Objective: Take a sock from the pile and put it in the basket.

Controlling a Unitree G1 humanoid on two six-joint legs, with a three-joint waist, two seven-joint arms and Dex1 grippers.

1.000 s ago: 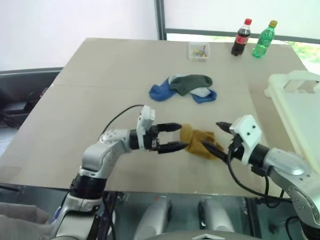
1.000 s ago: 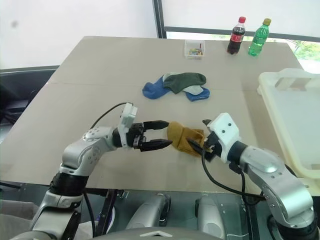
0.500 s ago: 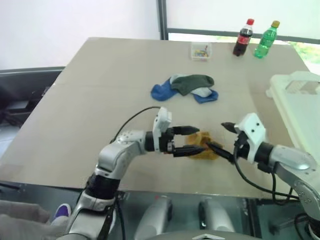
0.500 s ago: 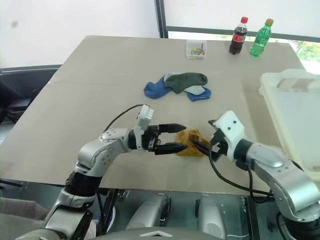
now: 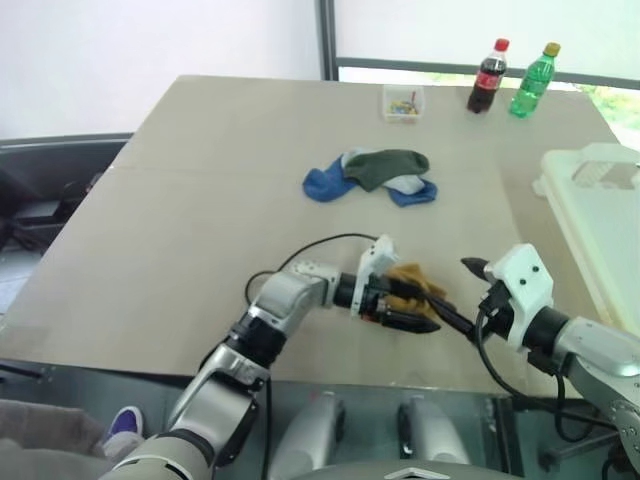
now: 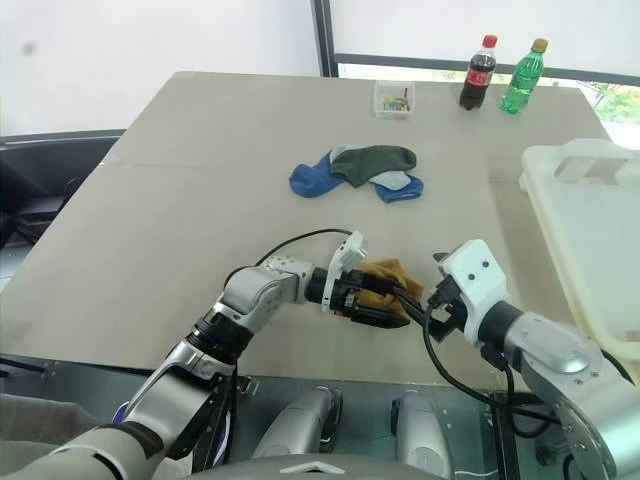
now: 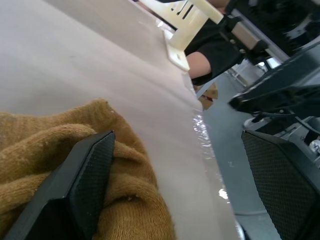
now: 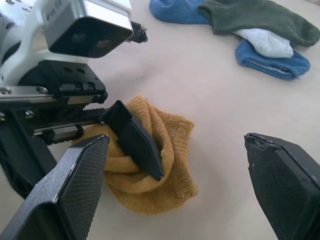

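Straddling the crumpled mustard-yellow sock (image 5: 412, 283) near the front edge of the tan table (image 5: 200, 200), the left gripper (image 5: 420, 308) has its fingers spread wide, one pressed into the folds, while the right gripper (image 6: 425, 290) hangs just beside it, equally wide and empty. The one cream-white basket (image 5: 600, 215) sits at the table's right edge, well apart from the sock. Farther back lie the pile (image 5: 372, 176) of four socks, two blue, one dark green, one pale grey-white, two bottles (image 5: 508, 78) and one small clear box (image 5: 400, 102).
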